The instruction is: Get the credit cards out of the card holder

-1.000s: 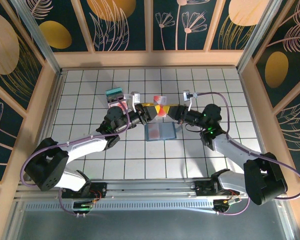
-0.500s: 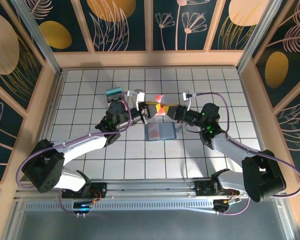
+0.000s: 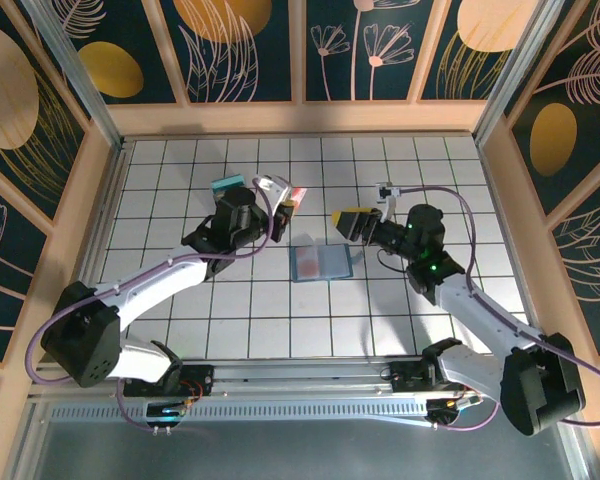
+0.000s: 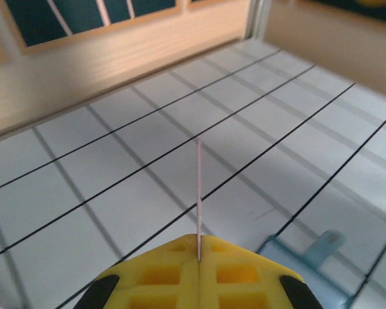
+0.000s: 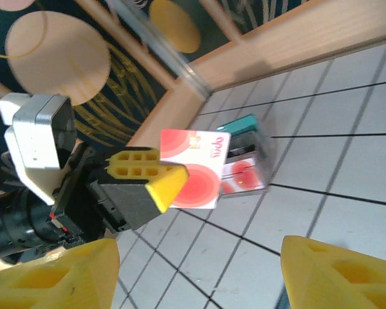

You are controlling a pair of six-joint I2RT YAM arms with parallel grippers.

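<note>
My left gripper (image 3: 286,207) hangs above the tiles, shut on a credit card (image 3: 298,195). The right wrist view shows that card (image 5: 196,168) as white with red circles, pinched at one end by the left gripper (image 5: 159,183). Seen from the left wrist, the card (image 4: 198,187) is a thin edge standing up between the closed yellow fingers of the left gripper (image 4: 199,239). The slate-blue card holder (image 3: 320,262) lies open and flat on the tiles between the arms; one corner of the card holder (image 4: 318,248) shows low right. My right gripper (image 3: 348,221) is open and empty, to the right of the card; its gap (image 5: 199,283) holds nothing.
A pile of teal and red-pink cards (image 3: 230,190) lies on the tiles just left of the left gripper, and the same pile (image 5: 244,161) sits behind the held card. Wooden walls (image 3: 300,118) border the tiled floor.
The right gripper has opened, let go of the card and drawn back to the right. The left gripper has shut on the card and carried it left, towards the pile.
</note>
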